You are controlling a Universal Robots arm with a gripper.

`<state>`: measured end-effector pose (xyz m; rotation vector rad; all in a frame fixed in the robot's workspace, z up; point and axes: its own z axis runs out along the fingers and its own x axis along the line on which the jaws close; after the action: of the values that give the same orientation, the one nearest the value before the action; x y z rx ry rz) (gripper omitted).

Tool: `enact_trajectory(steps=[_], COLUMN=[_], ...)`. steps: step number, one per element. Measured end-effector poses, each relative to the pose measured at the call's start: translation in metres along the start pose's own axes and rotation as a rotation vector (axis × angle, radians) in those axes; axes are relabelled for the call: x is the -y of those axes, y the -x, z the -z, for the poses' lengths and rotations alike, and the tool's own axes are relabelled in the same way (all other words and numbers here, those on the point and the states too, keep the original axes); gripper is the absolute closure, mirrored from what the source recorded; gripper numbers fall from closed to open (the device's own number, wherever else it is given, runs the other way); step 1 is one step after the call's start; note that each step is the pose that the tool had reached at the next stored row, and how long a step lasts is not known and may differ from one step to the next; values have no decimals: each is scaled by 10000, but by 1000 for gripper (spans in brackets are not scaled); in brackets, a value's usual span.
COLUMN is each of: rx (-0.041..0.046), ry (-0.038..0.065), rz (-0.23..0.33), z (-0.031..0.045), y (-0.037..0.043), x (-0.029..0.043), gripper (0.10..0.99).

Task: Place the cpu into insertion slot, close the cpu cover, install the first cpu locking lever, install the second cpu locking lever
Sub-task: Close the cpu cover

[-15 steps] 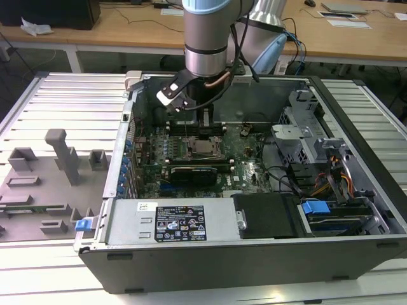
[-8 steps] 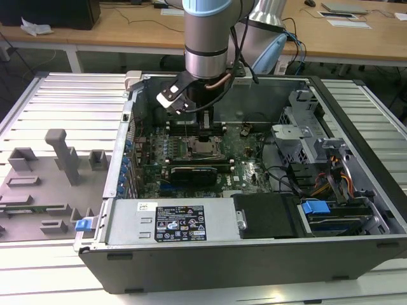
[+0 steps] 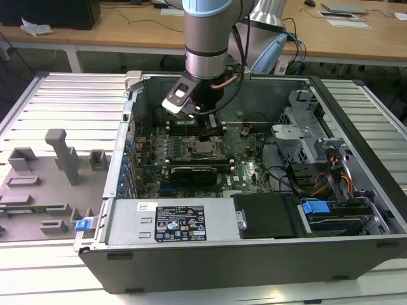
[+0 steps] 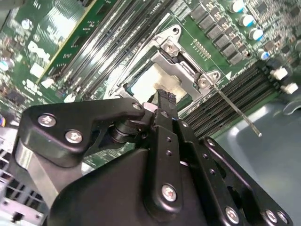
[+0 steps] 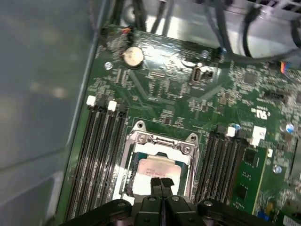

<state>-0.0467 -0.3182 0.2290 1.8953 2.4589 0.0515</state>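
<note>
Cpu (image 5: 157,168), just one, lies in the one insertion slot (image 5: 128,162) beneath the narrowly closed hand (image 5: 161,181).

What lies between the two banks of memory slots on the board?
The insertion slot, with the cpu seated in it, as the first wrist view shows.

Your arm (image 3: 206,38) stands vertical, its wrist (image 3: 205,63) pointing straight down. Your gripper (image 3: 210,132) hangs at the lower end. In both wrist views you see its two black fingers (image 5: 155,183) pressed flat together, tip to tip.
</note>
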Motion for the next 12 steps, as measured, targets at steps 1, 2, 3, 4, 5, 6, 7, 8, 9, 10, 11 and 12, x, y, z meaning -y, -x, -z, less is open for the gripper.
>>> enact_trajectory(steps=[1, 2, 3, 4, 5, 6, 7, 8, 9, 10, 11, 12], rx=[-17, -34, -61, -71, -82, -103, -109, -118, -137, -146, -153, -164], ry=[3, 6, 11, 13, 15, 19, 20, 21, 25, 27, 27, 29], rz=[343, 724, 1274, 1497, 1714, 2139, 2286, 2472, 2847, 3026, 3184, 3408], z=[-1, 0, -1, -1, -1, -1, -1, -1, -2, -2, -2, -2], y=[0, 0, 0, 0, 0, 0, 0, 0, 0, 0, 0, 0], x=[0, 0, 0, 0, 0, 0, 0, 0, 0, 0, 0, 0], gripper=[980, 980, 980, 980, 980, 980, 980, 980, 980, 980, 980, 980])
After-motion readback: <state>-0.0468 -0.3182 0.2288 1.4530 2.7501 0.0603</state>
